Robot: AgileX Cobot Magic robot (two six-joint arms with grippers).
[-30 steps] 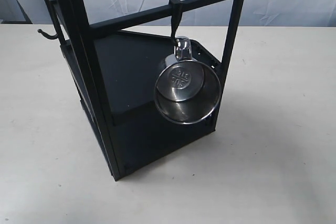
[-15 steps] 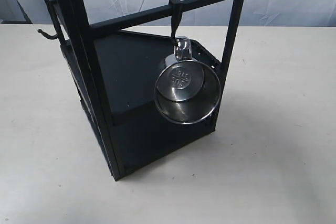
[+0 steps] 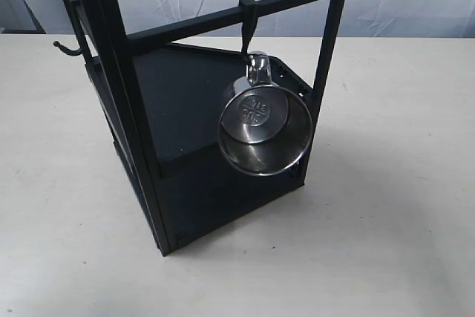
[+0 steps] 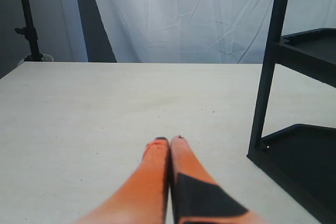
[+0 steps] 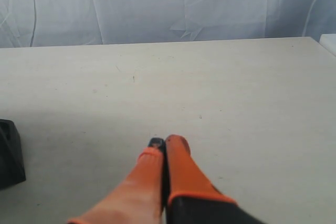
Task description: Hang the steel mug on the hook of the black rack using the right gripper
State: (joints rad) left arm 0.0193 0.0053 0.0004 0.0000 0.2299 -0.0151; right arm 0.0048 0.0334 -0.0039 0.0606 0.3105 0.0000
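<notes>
Already hung: steel mug (image 3: 263, 130) on hook (image 3: 248, 24) of black rack (image 3: 141, 109), frame centre. Right claw (image 5: 164, 141) & left claw (image 4: 169, 140) pressed together, empty, over table (image 5: 236, 87).

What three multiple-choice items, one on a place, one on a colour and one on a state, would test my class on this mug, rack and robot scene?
1. Where is the mug?
A. Lying on the table
B. Hanging from a hook on the rack's crossbar
C. Standing on a shelf

2. What colour is the rack?
A. White
B. Red
C. Black

3. How does the right end effector stand?
A. Shut, holding nothing
B. Wide open
C. Shut on the mug

Answers:
1 B: its handle is looped on the hook, and the mug hangs clear of the table.
2 C: posts, bars and shelves are all matt black.
3 A: the right wrist view shows its orange fingers pressed together above bare table.
</notes>
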